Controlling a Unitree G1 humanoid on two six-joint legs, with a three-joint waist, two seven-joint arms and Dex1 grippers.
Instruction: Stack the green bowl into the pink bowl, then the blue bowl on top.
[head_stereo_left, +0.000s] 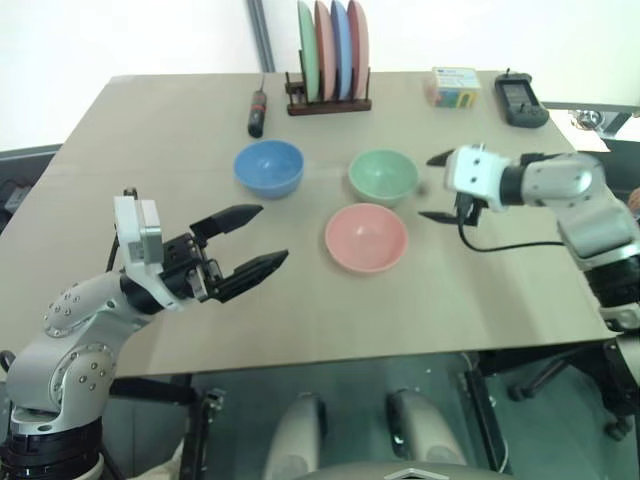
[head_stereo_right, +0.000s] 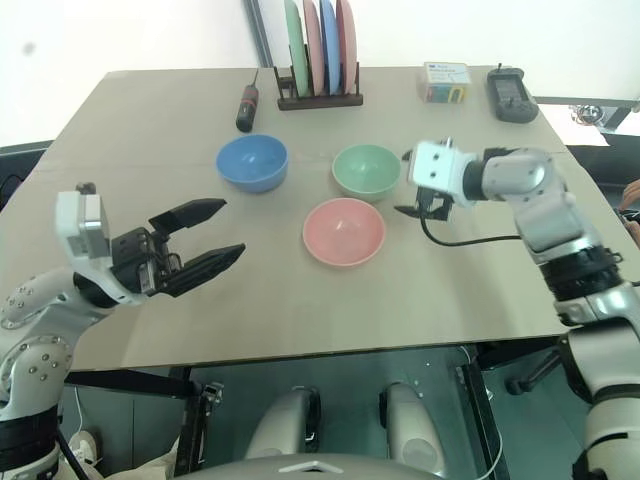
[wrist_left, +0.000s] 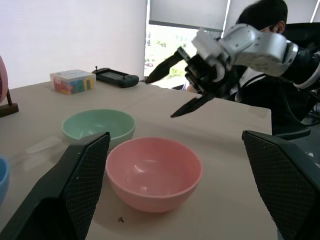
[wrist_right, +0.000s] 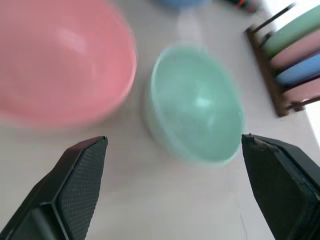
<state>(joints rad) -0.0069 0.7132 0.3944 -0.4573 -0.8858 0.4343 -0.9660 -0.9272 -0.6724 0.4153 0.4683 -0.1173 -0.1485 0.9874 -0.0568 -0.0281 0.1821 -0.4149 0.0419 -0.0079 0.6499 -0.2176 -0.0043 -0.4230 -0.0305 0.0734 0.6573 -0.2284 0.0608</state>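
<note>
On the worktop (head_stereo_left: 150, 130): three bowls sit upright and separate, none stacked.
Green bowl (head_stereo_left: 384, 176): at the centre, a little toward the far side, just beyond the pink one and to the right of the blue one.
Pink bowl (head_stereo_left: 366, 237): nearest of the three, just in front of the green bowl with a small gap between them.
Blue bowl (head_stereo_left: 269, 168): left of the green bowl, apart from it, level with it in depth.
My right end effector (head_stereo_left: 437, 187): its two black fingers are spread wide and hold nothing; it hovers just right of the green bowl, pointing left toward it, and my right wrist view looks down over the green bowl's open mouth.
My left end effector (head_stereo_left: 249, 244): fingers spread wide and empty, raised over the near left part of the worktop, pointing right toward the pink bowl, well apart from it.
Far edge: a rack (head_stereo_left: 328, 103) holds green, pink and blue plates on edge; a screwdriver (head_stereo_left: 257, 112) lies left of it, a small colourful box (head_stereo_left: 454, 86) and a black handheld device (head_stereo_left: 520, 100) lie to the right.
</note>
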